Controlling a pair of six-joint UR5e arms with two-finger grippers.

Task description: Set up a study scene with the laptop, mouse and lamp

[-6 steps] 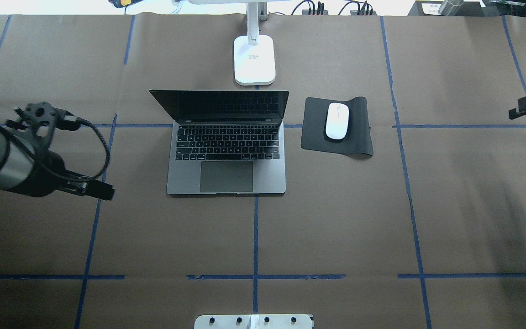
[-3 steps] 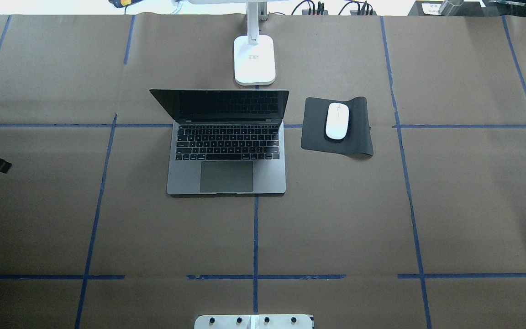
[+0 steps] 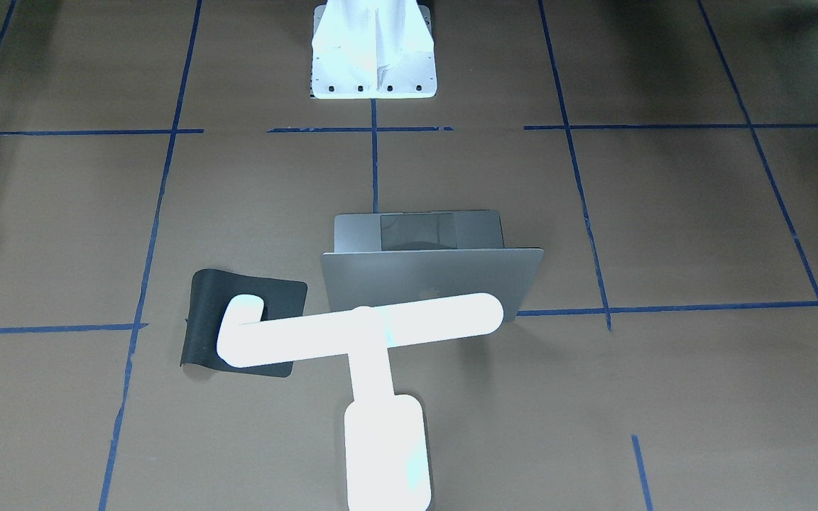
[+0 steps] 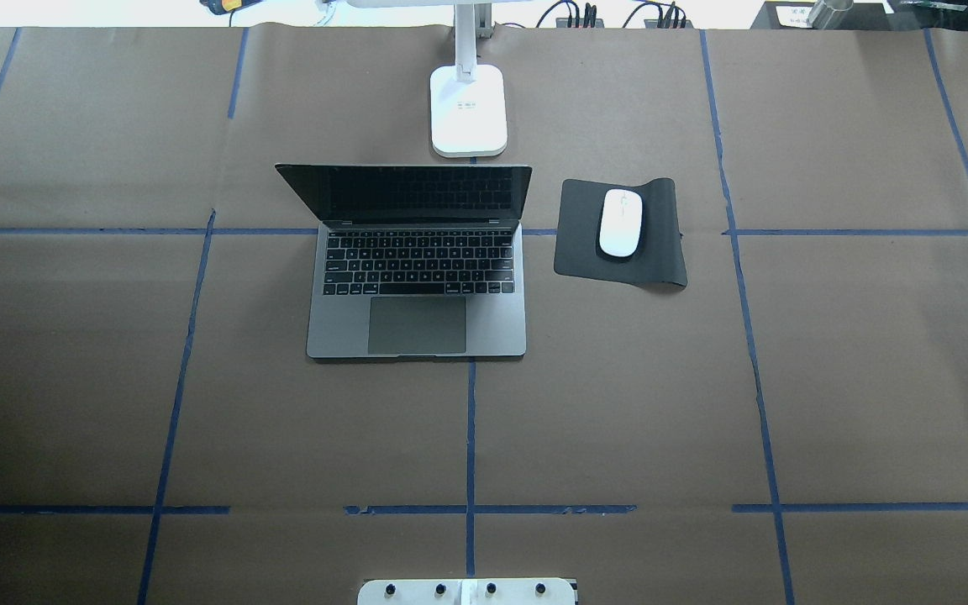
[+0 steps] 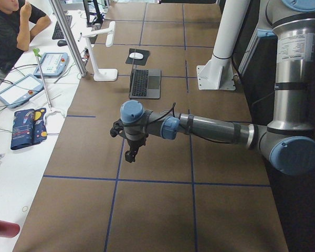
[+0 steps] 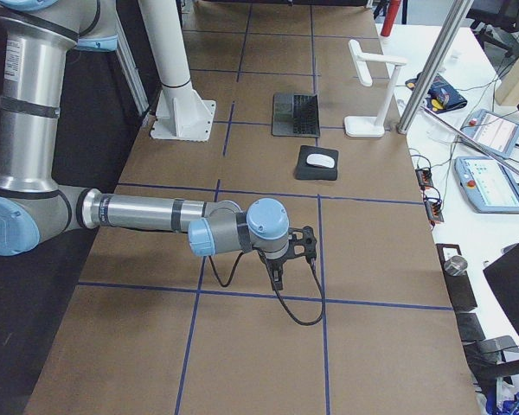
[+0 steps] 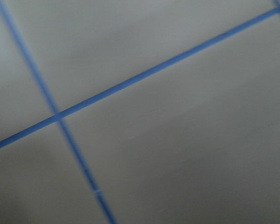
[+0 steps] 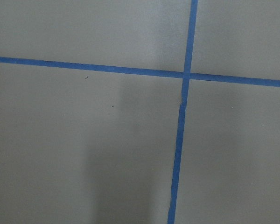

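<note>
We find the laptop (image 4: 417, 286) open at the middle of the surface (image 4: 870, 378). Its screen is dark and its keyboard faces the near, robot side. The lamp (image 4: 468, 109) stands just beyond the laptop's lid on the far side. Its base is close to the lid but does not touch it. In the front-facing view it glows white, and its bar head reaches across in front of the lid and the mouse. The mouse (image 4: 621, 223) lies on a black mat (image 4: 656, 252) just right of the laptop. The mat's far right corner curls upward.

We see the left end effector (image 5: 130, 156) in the left side view, and a bit of it at the right edge of the front-facing view. It points down over a blue tape line at the left end of the surface, well apart from the laptop. We cannot tell whether its fingers are spread or pressed together.

The right end effector (image 6: 278, 281) appears only in the right side view. It points down near a tape crossing at the right end, well apart from the mat. We cannot tell its finger state either.

Both wrist views show only brown paper and blue tape, and the left one is blurred.
</note>
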